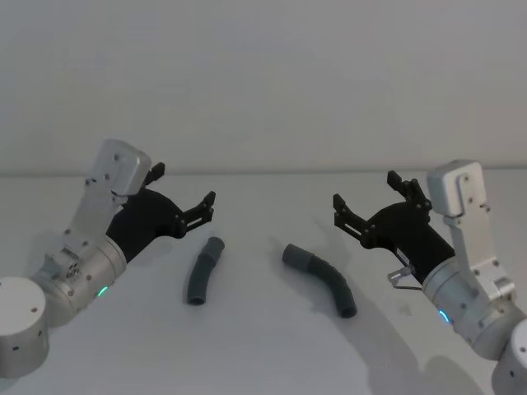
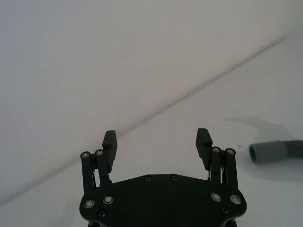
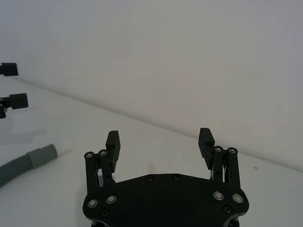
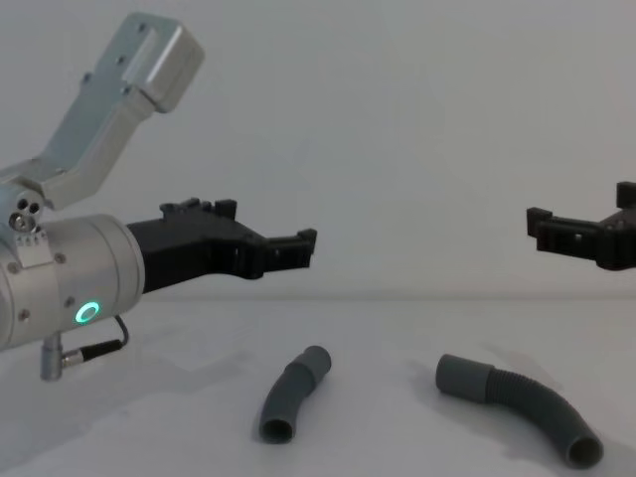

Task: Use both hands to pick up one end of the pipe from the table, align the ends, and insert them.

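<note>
Head view: short smooth piece (image 1: 202, 271) and ribbed piece (image 1: 323, 274) lie apart mid counter (image 1: 263, 362), between the raised, open left claw (image 1: 185, 188) and right claw (image 1: 365, 191). Likely light, stiff, slick; I'd grip each just behind its end.

Left gripper (image 1: 183, 185) hovered at left, jaws wide apart, pointed inward and forward. Right gripper (image 1: 365, 189) mirrored it at right, jaws equally wide, holding nothing; both seemingly at similar height.

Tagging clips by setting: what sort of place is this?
Likely a robotics lab bench: a plain white table against a blank wall, the left gripper and right gripper open above it, and a short pipe piece and ribbed pipe piece on it.
</note>
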